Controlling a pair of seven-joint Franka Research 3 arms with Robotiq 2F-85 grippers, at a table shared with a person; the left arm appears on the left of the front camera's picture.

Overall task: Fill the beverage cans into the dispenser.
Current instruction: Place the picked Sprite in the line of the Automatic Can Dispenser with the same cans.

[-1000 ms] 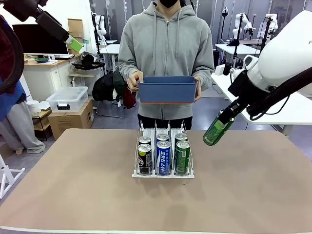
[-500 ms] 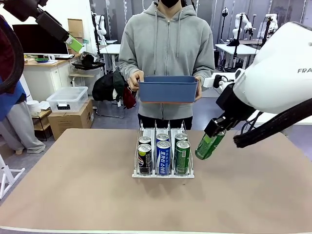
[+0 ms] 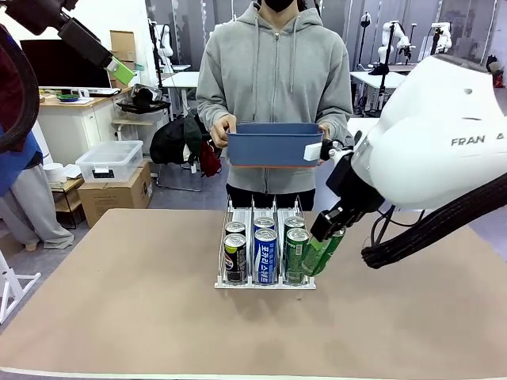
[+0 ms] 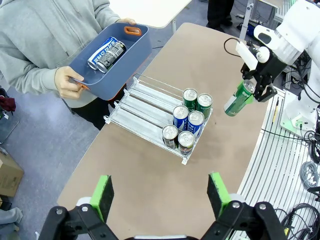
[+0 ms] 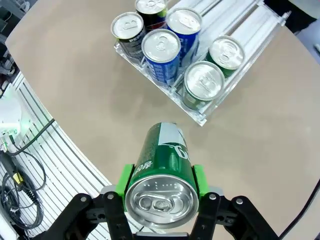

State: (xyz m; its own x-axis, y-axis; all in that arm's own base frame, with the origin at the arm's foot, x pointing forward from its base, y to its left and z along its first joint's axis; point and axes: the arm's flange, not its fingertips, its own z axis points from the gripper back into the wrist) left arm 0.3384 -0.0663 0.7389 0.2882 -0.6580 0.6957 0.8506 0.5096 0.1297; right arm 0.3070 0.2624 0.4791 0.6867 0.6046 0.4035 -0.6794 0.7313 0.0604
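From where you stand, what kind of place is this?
Probably a lab or workshop, not a home: a desk with a monitor, stacked storage boxes, and white work tables behind the person.

On the white shell of the right arm, in the front view, dark letters read "FRAN", then a gap and an "A" at the picture's edge. The front blue-and-white can in the dispenser carries a column of white characters, too small to read. The green can in the right wrist view has white lettering on its side, seen at a slant and not legible.
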